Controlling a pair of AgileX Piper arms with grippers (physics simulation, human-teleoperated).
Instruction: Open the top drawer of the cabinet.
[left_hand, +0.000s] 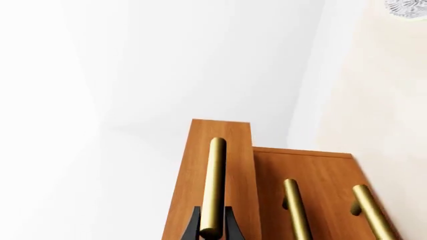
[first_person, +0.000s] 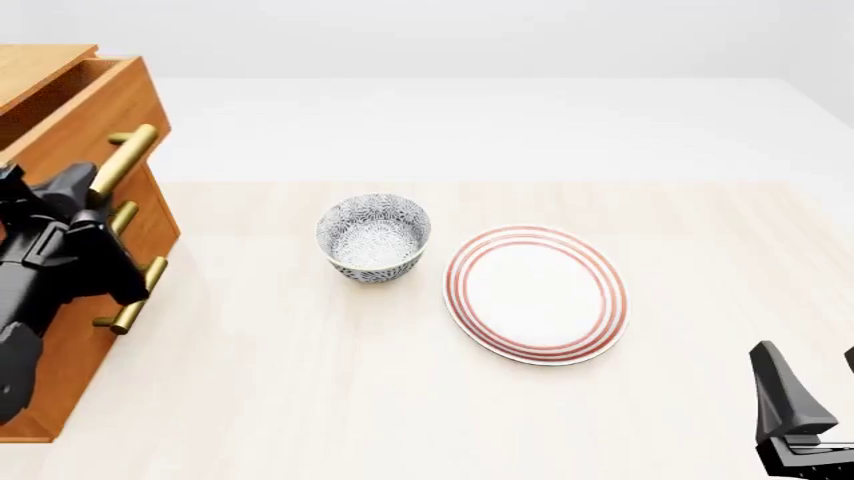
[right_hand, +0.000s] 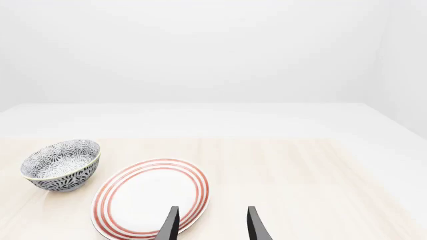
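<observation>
The orange-brown cabinet (first_person: 60, 330) stands at the table's left edge. Its top drawer (first_person: 80, 110) sticks out a little past the two lower drawer fronts; the left wrist view shows the same drawer (left_hand: 193, 165) stepping forward. My left gripper (first_person: 83, 200) is shut on the drawer's brass bar handle (first_person: 127, 152), and its black fingers (left_hand: 193, 227) flank the handle (left_hand: 215, 180) closely. At the table's near right corner, my right gripper (first_person: 807, 400) stands open and holds nothing, which the right wrist view confirms for this gripper (right_hand: 212, 227).
A patterned bowl (first_person: 374, 236) sits mid-table, with a red-ringed white plate (first_person: 537, 292) to its right. The two lower drawers carry brass handles (left_hand: 297, 210). A white wall stands behind the table.
</observation>
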